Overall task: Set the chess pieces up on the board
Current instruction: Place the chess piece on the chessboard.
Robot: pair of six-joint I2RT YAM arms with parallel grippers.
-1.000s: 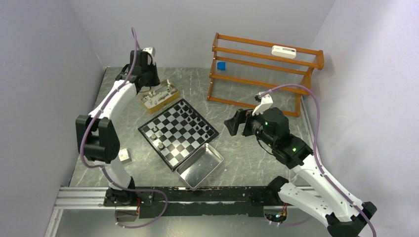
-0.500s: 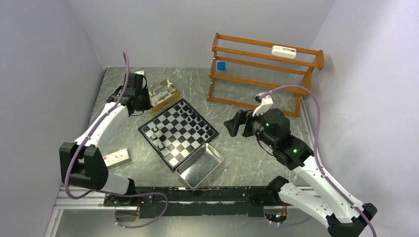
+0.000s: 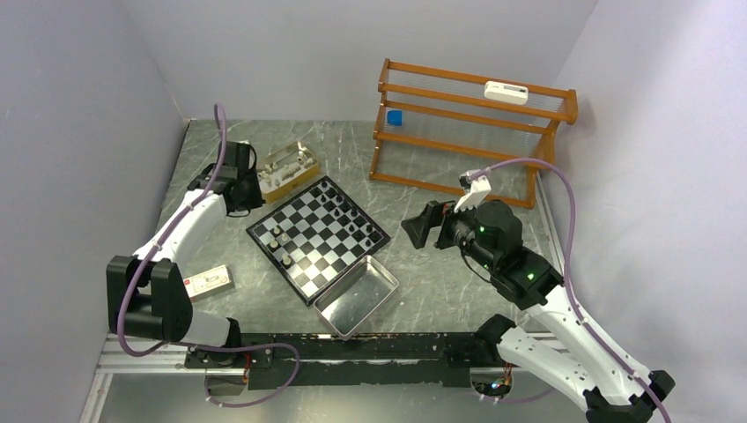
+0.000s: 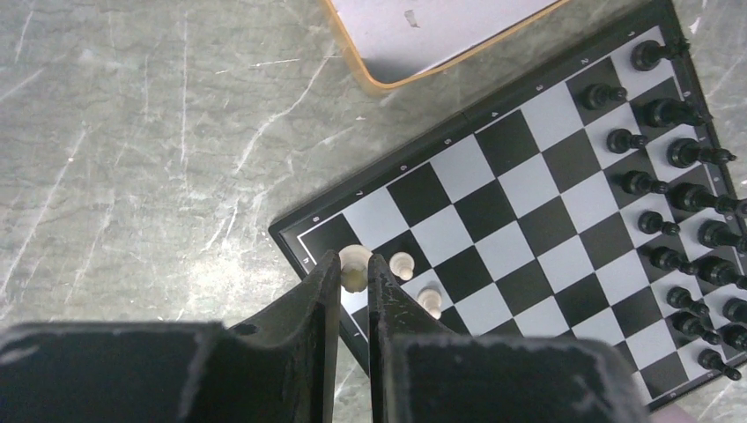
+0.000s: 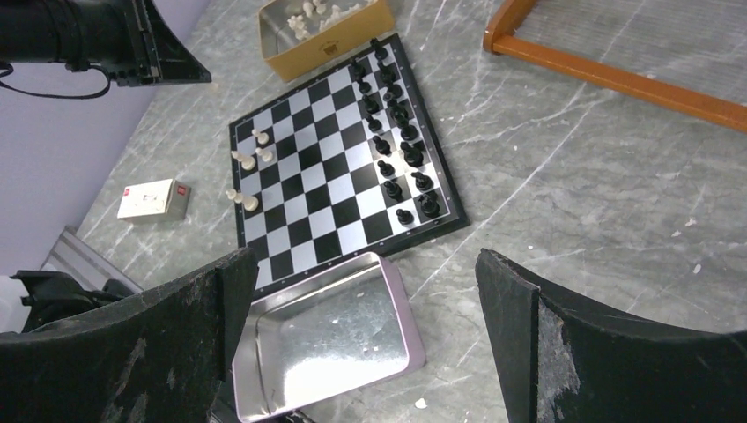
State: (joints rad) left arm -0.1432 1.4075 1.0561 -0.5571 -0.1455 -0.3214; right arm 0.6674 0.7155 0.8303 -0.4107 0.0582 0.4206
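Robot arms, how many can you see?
2. The left arm reaches to the board's left side; the right arm sits right of the board. None seems hidden.

Black-white checkered board [image 3: 314, 238], cream piece [image 4: 355, 263]

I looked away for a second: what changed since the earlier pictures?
The left end effector swung from above the gold box to the board's left corner, shut on a pale chess piece. The right end effector stayed open, barely shifting; board, tray and placed pieces kept their places.
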